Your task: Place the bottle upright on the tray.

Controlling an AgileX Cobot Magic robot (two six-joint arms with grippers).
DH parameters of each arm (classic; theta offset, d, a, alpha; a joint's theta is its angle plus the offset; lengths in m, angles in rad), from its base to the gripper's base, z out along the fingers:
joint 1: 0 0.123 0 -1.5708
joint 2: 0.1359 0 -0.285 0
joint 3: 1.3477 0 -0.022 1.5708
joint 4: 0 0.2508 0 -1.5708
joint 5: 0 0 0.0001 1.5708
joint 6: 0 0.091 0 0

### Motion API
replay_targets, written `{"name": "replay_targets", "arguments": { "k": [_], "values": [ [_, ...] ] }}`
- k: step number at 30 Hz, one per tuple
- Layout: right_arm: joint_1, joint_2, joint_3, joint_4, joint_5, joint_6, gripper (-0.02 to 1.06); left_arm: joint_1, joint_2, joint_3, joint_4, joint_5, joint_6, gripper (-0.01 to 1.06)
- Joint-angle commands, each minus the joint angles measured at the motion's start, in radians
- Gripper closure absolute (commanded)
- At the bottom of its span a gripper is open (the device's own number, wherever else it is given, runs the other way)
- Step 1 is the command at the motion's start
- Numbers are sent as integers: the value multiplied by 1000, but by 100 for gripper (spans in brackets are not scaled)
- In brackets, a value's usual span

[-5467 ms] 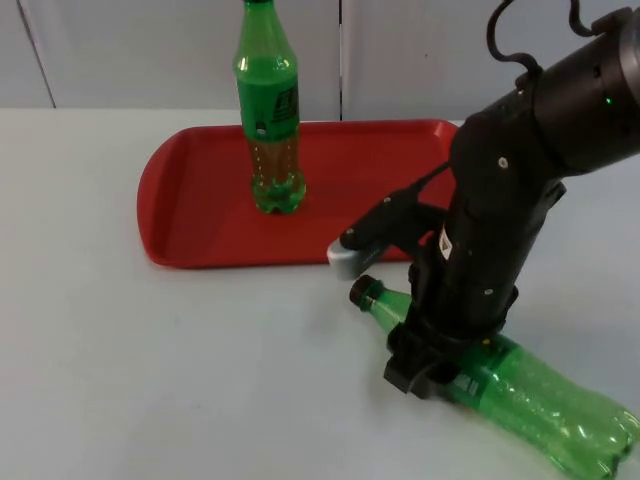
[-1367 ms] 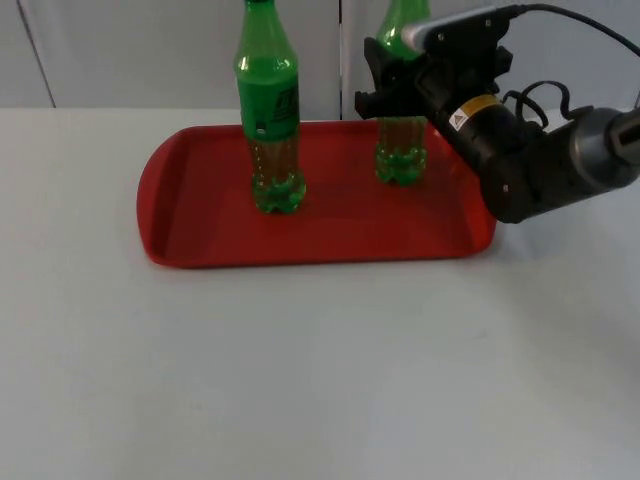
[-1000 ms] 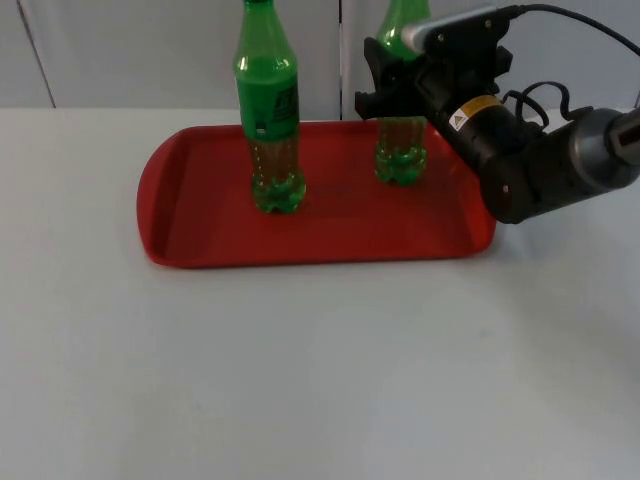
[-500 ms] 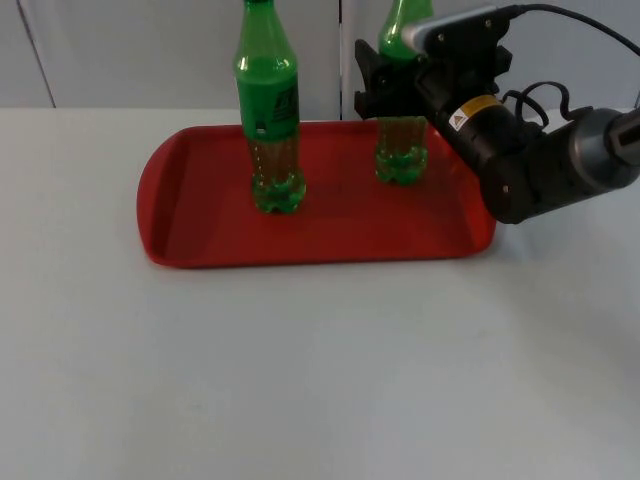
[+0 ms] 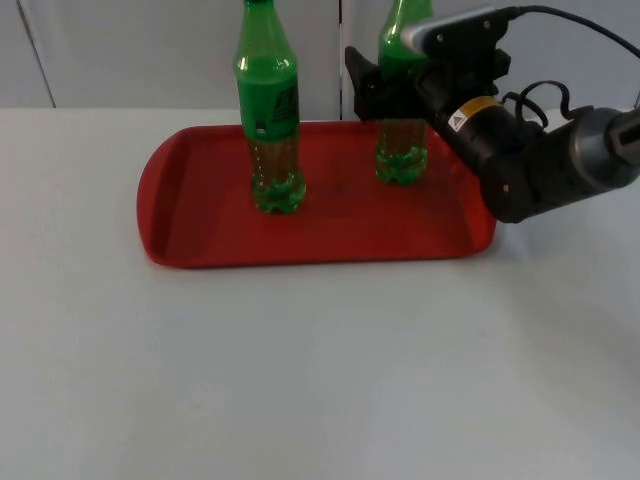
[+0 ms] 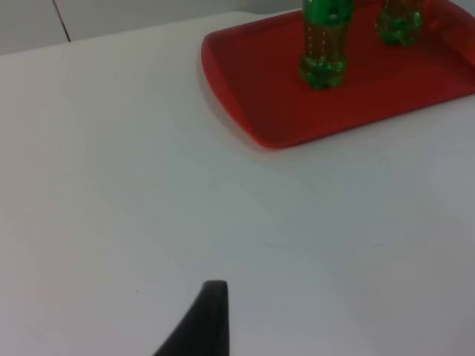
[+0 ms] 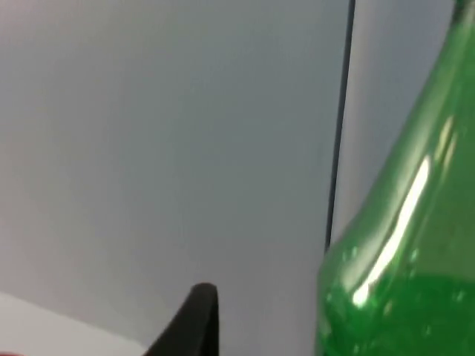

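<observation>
A red tray (image 5: 200, 225) on the white table (image 5: 300, 380) carries two upright bottles, one (image 5: 268, 120) left, one (image 5: 402, 150) right. The right gripper (image 5: 385, 85) stands with jaws spread around the right one, apparently not gripping. The left gripper (image 6: 204, 326) waits apart; its jaws are open.

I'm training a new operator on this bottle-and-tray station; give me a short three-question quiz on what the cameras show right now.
1. True or false: both green plastic bottles stand upright on the red plastic tray.
2. Which gripper is at the right-hand green bottle? A) left B) right
3. Fill in: the green bottle with no gripper around it stands nearer the tray's ____ end in the top view.

Key:
1. True.
2. B. The right gripper is around its upper part, fingers spread; the left arm waits, its fingertip over the white table.
3. Left.
</observation>
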Motion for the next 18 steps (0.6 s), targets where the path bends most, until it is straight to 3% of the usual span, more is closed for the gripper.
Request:
{"name": "replay_targets", "arguments": {
  "k": [1, 10, 18],
  "values": [
    [-2, -21, -3, -8, 68, 29, -1, -5, -4, 5, 2, -5, -4, 0],
    [-2, -108, 50, -5, 211, 41, -1, -5, -4, 5, 2, -5, -4, 0],
    [-2, -234, 156, -8, 408, 43, -1, -5, -4, 5, 2, -5, -4, 0]
  ]
}}
